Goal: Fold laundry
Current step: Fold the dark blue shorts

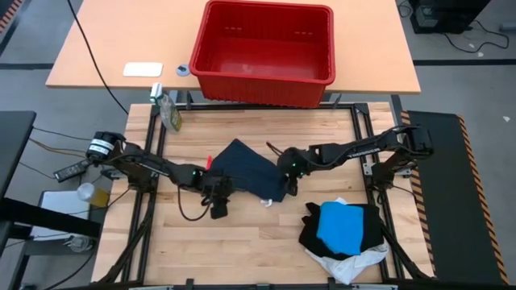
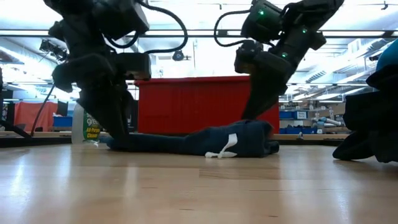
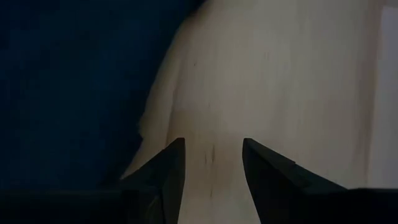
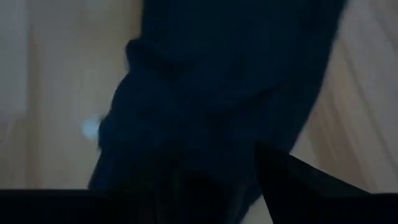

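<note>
We are viewing the wooden table point(image 1: 242, 242) from its near edge outward. Nearest, at the right front corner, a pile is lying: a bright blue garment point(image 1: 345, 227) is resting on a black garment point(image 1: 372, 221), with a white garment point(image 1: 355, 264) showing beneath. At mid-table, a dark navy garment point(image 1: 246, 165) is lying flat between the two arms. The left gripper point(image 3: 211, 165) is sitting at that garment's left edge, its fingers spread with bare wood visible between them and the cloth just beside one finger. The right gripper point(image 1: 290, 179) is hovering over the garment's right end; its fingers are half open and not pinching the cloth. Farthest back, a red basket point(image 1: 264, 50) is standing on a second table.
</note>
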